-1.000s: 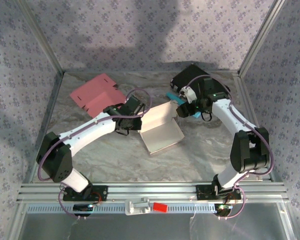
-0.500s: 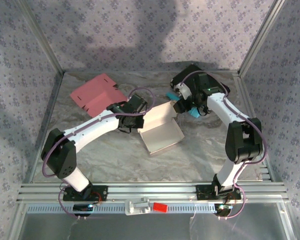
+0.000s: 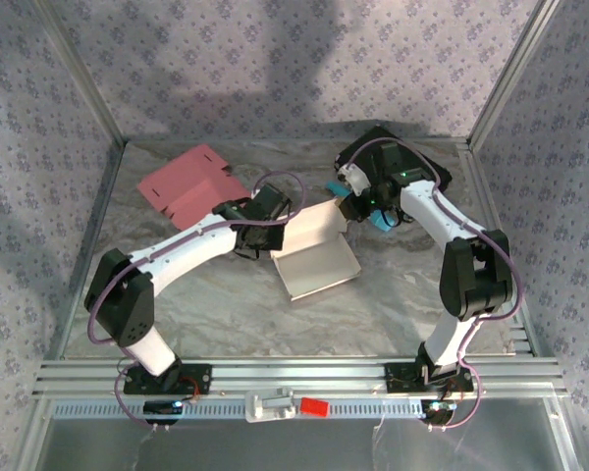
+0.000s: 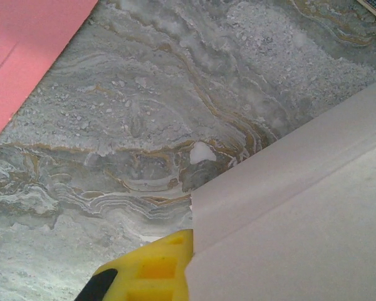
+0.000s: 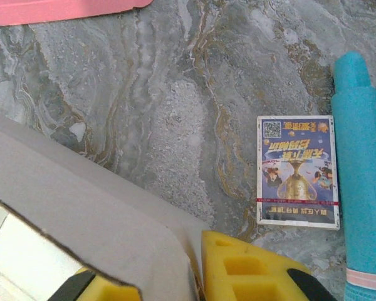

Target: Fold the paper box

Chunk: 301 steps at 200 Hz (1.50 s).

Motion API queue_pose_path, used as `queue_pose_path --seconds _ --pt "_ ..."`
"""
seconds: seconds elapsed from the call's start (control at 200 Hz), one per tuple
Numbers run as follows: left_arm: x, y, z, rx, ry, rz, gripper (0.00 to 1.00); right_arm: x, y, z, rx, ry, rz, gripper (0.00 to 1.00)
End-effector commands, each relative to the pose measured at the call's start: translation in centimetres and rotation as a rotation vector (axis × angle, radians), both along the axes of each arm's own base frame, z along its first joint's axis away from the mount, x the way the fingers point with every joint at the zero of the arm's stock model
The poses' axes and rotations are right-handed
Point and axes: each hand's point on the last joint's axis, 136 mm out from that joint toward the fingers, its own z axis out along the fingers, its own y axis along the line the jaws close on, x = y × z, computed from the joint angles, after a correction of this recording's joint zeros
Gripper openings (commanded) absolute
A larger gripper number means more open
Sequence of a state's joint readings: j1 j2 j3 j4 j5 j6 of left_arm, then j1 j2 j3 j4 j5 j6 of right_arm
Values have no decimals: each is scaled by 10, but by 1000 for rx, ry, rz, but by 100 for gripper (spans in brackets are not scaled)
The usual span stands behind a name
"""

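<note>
Left gripper [image 3: 274, 236] pinching paper box [image 3: 320, 263] wall; right gripper [image 3: 349, 208] seemingly clamping flap.

Soft even light, blurry backdrop shadows, sharp close-ups

The top camera sits high above and behind the arms [image 3: 187, 250], looking down and forward over the whole table [image 3: 236, 314]. Each wrist camera looks steeply down at the table from very close. All three share the box [image 3: 319, 265]: the left wrist sees its left edge, the right wrist its far corner. Both also catch the pink sheet [image 3: 187, 186].
</note>
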State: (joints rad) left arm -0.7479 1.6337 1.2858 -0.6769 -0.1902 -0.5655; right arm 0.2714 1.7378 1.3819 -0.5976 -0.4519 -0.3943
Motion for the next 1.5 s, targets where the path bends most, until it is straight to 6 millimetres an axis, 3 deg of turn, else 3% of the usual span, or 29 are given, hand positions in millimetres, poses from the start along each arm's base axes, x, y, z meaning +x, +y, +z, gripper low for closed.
queue_pose_path --seconds 0.0,0.225,0.405,0.705,0.894,1.179,1.324,1.499 --pt "14 2 11 -6 -32 50 0 -1 -2 4 -29 12 -35 19" --pt "20 1 13 -6 -34 34 0 -11 -5 0 -40 32 -51 26" --pt "18 -3 9 -9 -17 3 0 0 -4 -1 -46 10 -63 25" --pt "27 6 13 -9 -25 59 0 6 4 3 -65 18 -84 0" --pt "43 21 18 -49 -15 165 0 6 29 6 -21 38 -235 0" --pt "73 29 21 -153 -24 254 0 15 48 14 84 -31 -662 0" --pt "90 30 23 -199 -66 247 0 18 65 22 177 -95 -712 0" --pt "98 27 33 -245 -124 198 0 23 69 36 240 -171 -712 0"
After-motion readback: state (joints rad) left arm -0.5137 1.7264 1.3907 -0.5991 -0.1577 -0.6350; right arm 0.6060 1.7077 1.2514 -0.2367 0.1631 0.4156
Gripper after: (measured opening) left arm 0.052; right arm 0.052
